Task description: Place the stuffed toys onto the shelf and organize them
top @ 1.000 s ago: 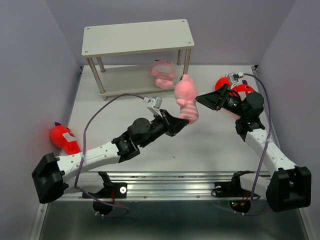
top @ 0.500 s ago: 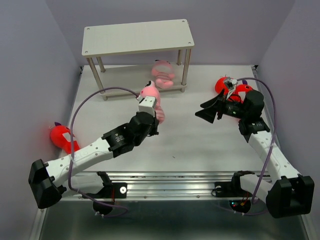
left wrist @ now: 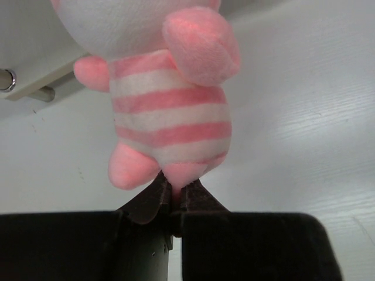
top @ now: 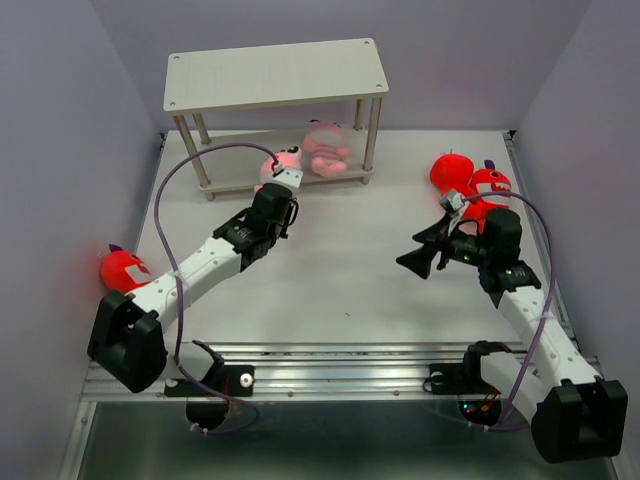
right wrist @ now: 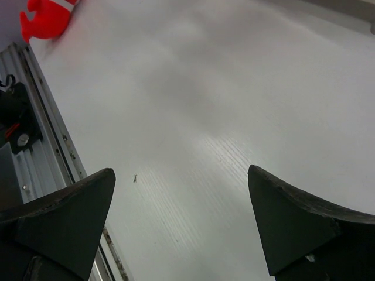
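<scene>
My left gripper is shut on a pink striped pig and holds it at the front edge of the shelf's lower board. In the left wrist view the jaws pinch the bottom of the pig, which stands upright above them. A second pink pig sits on the lower board at the right. Two red sharks lie at the right of the table. A third red shark lies at the far left. My right gripper is open and empty above the table.
The shelf's lower board edge and a metal leg show in the left wrist view. The right wrist view shows bare white table between the open fingers, the left shark and the metal rail at the near edge.
My left gripper has carried the pig from mid-table back and left to the lower shelf's front edge. My right arm has drawn back toward the near side, gripper still open.
</scene>
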`<state>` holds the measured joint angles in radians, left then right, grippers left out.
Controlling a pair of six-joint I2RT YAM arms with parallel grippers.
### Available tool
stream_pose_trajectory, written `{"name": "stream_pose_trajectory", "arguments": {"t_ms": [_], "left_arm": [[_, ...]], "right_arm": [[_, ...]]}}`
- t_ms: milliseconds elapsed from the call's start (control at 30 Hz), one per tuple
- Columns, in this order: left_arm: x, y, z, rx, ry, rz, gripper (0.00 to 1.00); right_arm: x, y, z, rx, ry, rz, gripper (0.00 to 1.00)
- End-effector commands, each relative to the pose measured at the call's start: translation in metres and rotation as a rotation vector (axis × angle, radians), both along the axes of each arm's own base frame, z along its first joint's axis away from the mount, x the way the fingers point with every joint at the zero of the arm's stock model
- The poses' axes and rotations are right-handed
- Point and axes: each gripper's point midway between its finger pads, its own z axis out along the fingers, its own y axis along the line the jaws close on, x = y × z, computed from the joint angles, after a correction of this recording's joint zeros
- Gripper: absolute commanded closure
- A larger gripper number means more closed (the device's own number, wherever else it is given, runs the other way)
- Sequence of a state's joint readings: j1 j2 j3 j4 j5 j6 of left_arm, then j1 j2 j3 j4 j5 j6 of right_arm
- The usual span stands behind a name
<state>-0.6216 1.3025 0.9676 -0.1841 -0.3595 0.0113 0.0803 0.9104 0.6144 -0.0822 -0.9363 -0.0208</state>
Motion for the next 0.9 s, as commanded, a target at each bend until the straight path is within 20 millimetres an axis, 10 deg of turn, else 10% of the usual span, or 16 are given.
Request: {"name": "stream_pose_trajectory", "arguments": {"t_ms": [0, 867], "left_arm": [[0.043, -0.002, 0.033, -0.008, -0.130, -0.007, 1.00], [0.161, 0.013, 0.018, -0.118, -0.155, 0.240, 1.00]], "right_arm": [[0.003, -0.009, -0.005, -0.065, -0.097, -0.018, 0.00], [0.008, -0.021, -0.009, -0.107, -0.149, -0.060, 0.00]]}}
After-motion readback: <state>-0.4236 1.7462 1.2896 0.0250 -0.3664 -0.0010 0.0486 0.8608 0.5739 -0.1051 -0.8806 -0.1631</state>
